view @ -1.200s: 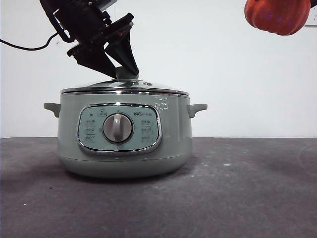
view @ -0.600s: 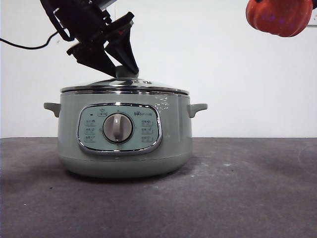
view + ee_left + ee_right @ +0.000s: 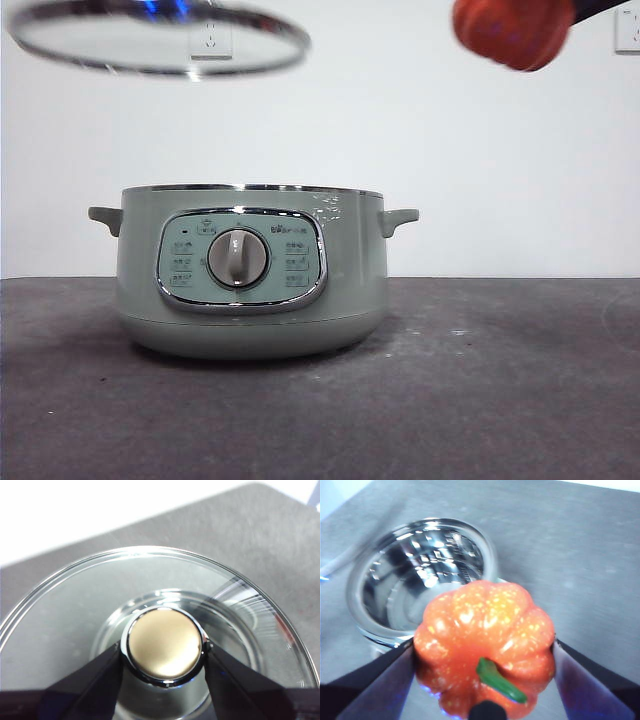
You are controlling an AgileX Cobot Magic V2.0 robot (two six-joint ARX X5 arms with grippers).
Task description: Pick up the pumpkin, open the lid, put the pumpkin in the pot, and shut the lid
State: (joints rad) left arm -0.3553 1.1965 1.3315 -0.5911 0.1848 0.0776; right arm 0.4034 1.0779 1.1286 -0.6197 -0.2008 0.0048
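A: Glass is the worry: the lid (image 3: 158, 38) hangs high above and to one side of the pot (image 3: 250, 280), and the left gripper (image 3: 164, 652) holds it only by the knob (image 3: 165, 644), one jaw pressed on each side

B: A round knob between two flat jaws. Could it slip?

A: I judge so. If the grip loosens or the arm swings hard, the lid may tilt or drop onto the bench (image 3: 500, 380). In the front view its rim already sits a little off level

B: And the pumpkin (image 3: 485, 642)?

A: Clamped between the right gripper (image 3: 484, 652) jaws, stem (image 3: 499, 681) towards the camera, up in the air. In the front view it is near the top edge, off to the side beyond the pot's handle (image 3: 398, 218), not yet over the opening

B: So a release now would miss

A: Most likely; it would land on the bench and roll, being round and ribbed. The wrist view shows the shiny open bowl beyond it, so the arm needs to carry it further across and lower before letting go

B: Anything else?

A: Two arms are working close above one pot. If the lid comes back while the right arm is over the bowl, they could knock together. The lid is better kept well aside until the pumpkin is in
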